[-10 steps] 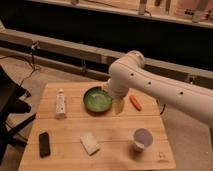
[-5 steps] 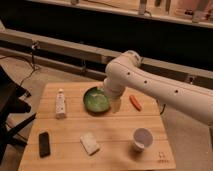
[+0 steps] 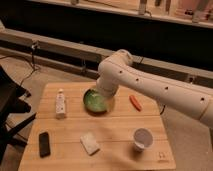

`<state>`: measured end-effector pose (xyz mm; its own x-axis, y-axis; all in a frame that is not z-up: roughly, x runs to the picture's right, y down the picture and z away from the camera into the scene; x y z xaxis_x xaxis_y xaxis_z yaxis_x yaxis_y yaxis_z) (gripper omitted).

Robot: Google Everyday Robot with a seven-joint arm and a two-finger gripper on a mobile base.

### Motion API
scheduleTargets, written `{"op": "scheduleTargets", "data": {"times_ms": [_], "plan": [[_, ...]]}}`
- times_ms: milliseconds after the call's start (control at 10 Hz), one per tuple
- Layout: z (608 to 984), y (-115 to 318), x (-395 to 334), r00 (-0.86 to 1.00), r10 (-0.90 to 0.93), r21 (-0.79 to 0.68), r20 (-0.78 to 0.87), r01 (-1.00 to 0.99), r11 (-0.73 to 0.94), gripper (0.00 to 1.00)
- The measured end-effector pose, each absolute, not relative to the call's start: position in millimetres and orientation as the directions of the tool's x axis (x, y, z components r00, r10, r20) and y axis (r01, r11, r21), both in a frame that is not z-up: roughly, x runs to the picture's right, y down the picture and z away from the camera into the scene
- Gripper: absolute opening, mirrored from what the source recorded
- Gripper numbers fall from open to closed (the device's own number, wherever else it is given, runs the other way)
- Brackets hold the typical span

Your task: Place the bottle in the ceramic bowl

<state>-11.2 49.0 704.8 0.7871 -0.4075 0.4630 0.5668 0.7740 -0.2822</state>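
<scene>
Gripper over ceramic bowl, bottle cap-far

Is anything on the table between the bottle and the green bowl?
Nothing visible stands between the bottle and the ceramic bowl to its right. The claw is over the bowl's far rim, away from the bottle.

The tool, on a white arm, is over the glossy green ceramic bowl. The bottle is white, the tabletop pale wood, the small stick orange, the flat device black.
</scene>
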Motion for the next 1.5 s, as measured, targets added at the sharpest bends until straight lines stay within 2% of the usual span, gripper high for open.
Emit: {"op": "scheduleTargets", "data": {"times_ms": [1500], "plan": [[726.0,42.7,-81.1,0.657,-0.498,-0.217,0.566,0.701,0.679,0.8]]}}
